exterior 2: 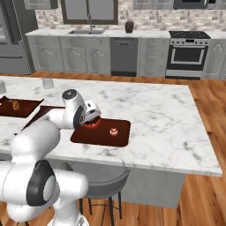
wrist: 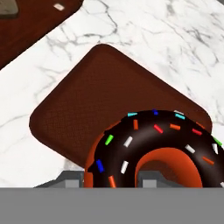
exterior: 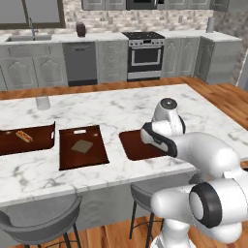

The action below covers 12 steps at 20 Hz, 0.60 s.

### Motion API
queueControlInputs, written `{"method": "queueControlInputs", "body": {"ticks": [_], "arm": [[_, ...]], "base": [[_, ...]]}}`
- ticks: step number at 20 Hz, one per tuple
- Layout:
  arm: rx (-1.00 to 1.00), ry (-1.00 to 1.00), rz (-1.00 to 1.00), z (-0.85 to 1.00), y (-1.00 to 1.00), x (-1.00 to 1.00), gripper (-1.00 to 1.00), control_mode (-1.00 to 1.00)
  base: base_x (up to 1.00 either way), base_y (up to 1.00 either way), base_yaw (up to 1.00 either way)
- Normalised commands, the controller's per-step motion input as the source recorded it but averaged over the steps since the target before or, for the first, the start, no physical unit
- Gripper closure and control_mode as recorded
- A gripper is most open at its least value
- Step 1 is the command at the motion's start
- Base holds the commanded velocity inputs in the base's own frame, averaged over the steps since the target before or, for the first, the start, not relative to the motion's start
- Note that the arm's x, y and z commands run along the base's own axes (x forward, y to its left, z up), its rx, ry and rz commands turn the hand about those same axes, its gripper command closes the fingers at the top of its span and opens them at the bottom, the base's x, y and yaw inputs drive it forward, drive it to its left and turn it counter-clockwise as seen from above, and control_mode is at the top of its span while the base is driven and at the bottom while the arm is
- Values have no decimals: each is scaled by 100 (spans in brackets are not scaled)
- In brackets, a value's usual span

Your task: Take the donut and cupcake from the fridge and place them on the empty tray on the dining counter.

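Right now claw (wrist: 111,183) is clamped on the donut (wrist: 155,148), which sits right between its tips, low over the tray (wrist: 100,105) on the marble worktop (exterior 2: 154,110). Cupcake (exterior 2: 114,131) stands on the tray, near the claw but apart from it.

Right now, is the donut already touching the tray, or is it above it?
Cannot tell. In the hand view the donut, held in the gripper, overlaps the tray, but no view plainly shows contact or a gap.
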Motion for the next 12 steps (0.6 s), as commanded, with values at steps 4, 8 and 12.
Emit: {"method": "queueControlInputs", "body": {"ticks": [4, 8, 12], "arm": [[0, 8, 0, -37, 13, 35, 100, -100], [0, 5, 0, -39, 1, 46, 100, -100], [0, 6, 0, -51, 0, 47, 100, -100]], "base": [[0, 0, 0], [0, 0, 0], [0, 0, 0]]}}
